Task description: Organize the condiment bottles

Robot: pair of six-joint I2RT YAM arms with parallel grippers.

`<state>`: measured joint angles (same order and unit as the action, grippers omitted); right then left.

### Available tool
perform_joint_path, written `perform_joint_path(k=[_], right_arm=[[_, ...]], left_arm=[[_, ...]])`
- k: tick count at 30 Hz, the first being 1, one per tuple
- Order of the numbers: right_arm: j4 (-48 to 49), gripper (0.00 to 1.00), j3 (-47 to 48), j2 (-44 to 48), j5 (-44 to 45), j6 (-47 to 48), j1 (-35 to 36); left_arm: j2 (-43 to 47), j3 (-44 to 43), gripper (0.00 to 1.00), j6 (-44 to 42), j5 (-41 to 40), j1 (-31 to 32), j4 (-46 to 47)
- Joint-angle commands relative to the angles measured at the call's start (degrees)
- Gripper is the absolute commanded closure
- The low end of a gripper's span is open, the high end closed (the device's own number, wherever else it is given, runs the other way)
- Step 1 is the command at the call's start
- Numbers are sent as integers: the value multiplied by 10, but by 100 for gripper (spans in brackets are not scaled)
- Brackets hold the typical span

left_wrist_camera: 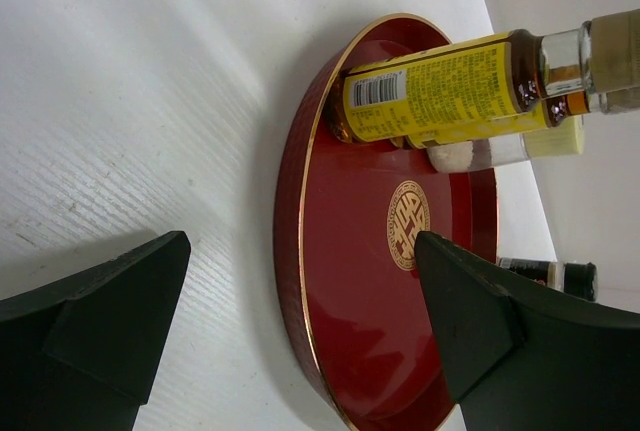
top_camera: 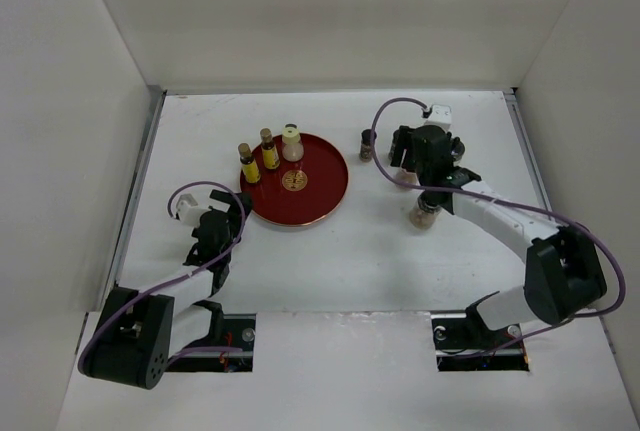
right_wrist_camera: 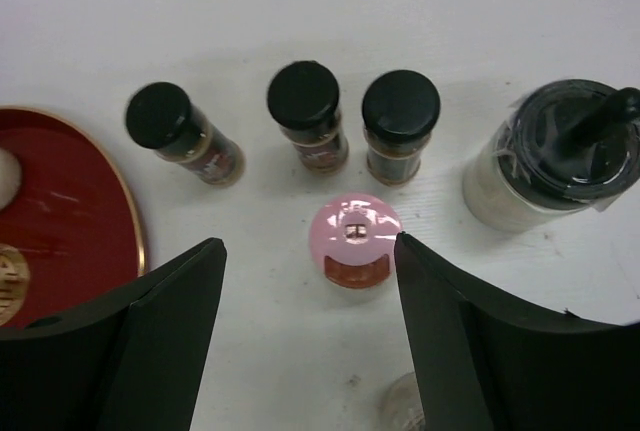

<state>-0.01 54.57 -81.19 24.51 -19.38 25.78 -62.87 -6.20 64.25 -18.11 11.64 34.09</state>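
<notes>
L pincer (left_wrist_camera: pixel 302 251) & R pincer (right_wrist_camera: pixel 308 246) both w/ jaws apart.

A robotics laboratory test cell is shown. A bare white table (top_camera: pixel 400 271) is enclosed at the back and on both sides by plain white panels (top_camera: pixel 70 101), so that a boxed-in work bay is formed. Two robot arms, a left arm (top_camera: pixel 185 286) and a right arm (top_camera: pixel 495 216), are bolted at the near edge of the table, and purple cables (top_camera: pixel 378 126) are looped along them. Staged props are laid out on the table: a round red tray (top_camera: pixel 322 196) and small condiment bottles (top_camera: pixel 270 154).
</notes>
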Motion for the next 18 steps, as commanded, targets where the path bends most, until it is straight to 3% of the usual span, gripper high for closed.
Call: perform_joint_path(k=[1, 9, 18], right_arm=[[-25, 25, 24, -26, 21, 16, -11], [-22, 25, 41, -61, 21, 17, -27], [-9, 34, 70, -107, 4, 19, -35]], left_arm=[[16, -16, 0, -9, -3, -3, 25], [12, -14, 0, -4, -2, -3, 27], [-2, -15, 0, 0, 4, -4, 27]])
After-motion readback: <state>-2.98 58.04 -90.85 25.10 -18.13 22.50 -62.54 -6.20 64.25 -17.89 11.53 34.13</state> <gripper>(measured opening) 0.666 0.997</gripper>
